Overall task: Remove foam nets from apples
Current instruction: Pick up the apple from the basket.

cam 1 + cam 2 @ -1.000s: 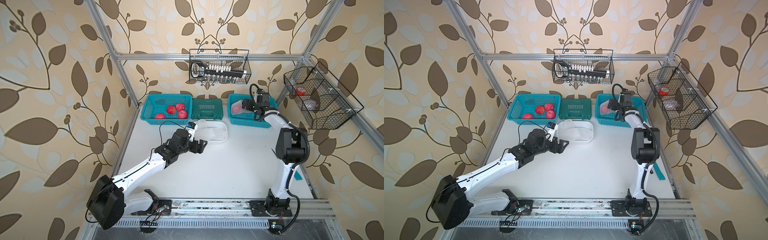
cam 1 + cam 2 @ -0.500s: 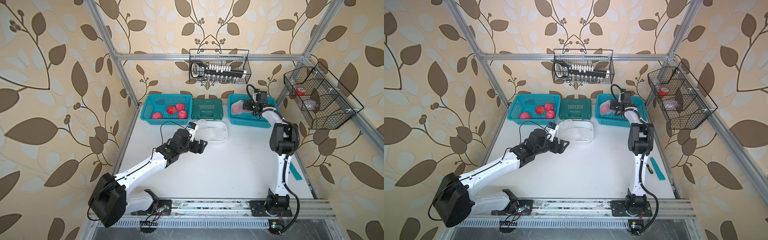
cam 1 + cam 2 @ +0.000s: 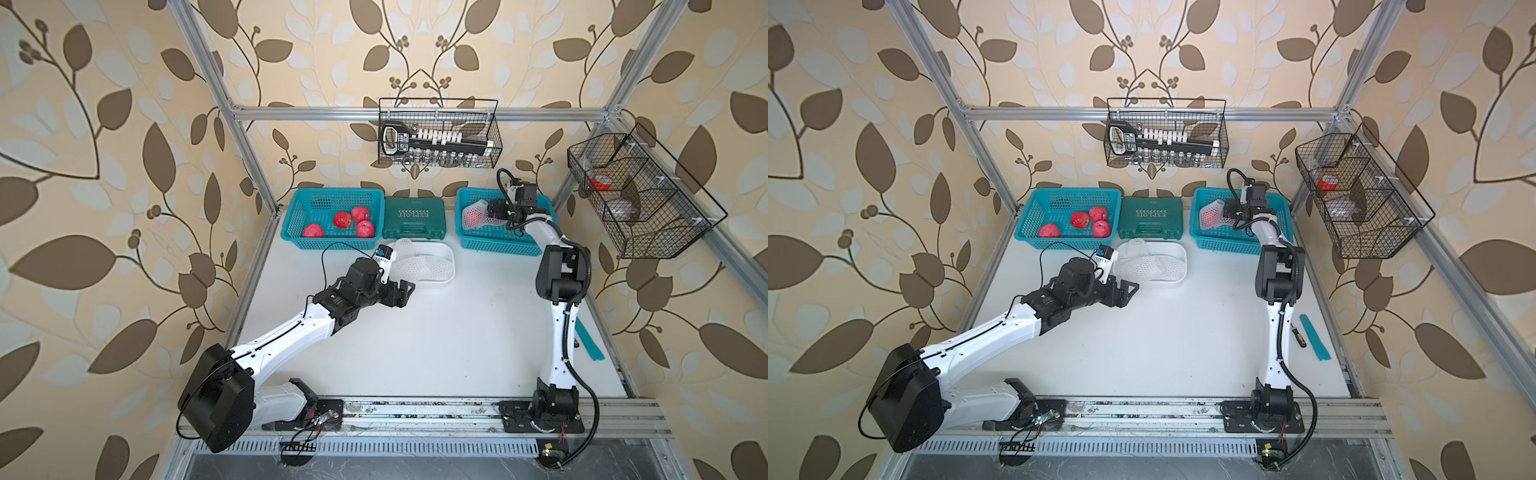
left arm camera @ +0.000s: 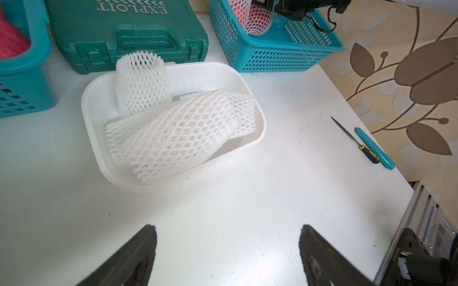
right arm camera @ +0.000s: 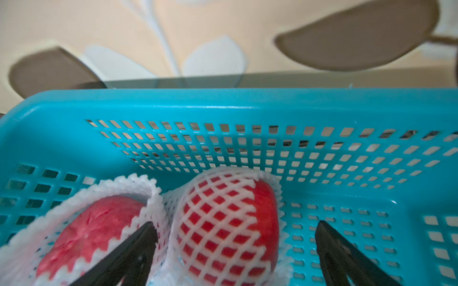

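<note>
While four bare apples (image 3: 343, 219) lay in the left basket (image 3: 332, 192) at the far left corner of the tabletop (image 3: 436, 332), the step in hand looked to be fetching the next wrapped fruit. The right gripper (image 5: 234, 224) reached into the right basket (image 5: 223, 106) at the far right corner, its fingers spread wide on either side of a netted apple (image 5: 223, 198). One finger sat between that fruit and a second netted apple (image 5: 94, 222) just beside it, and nothing was gripped. The left gripper (image 4: 226, 230) hung over bare tabletop, fingers likewise wide and empty, near the white tub (image 4: 86, 106). That tub sat just in front of the green tool case (image 3: 414, 217) at the middle of the far edge and held the empty nets (image 4: 173, 133) in a loose heap.

By my reckoning the next move called for the right fingers to close gently on the fruit through the foam, lift it clear of the basket wall and carry it toward the left gripper, which would pinch the net's loose end.

Overlapping nets in the tub could not be counted with certainty. Both top views showed only one wrapped apple, the right arm (image 3: 559, 274) covering the rest of that basket. The right wrist view was soft near the fruit and cut the fingers off, so contact with the foam could not be told
</note>
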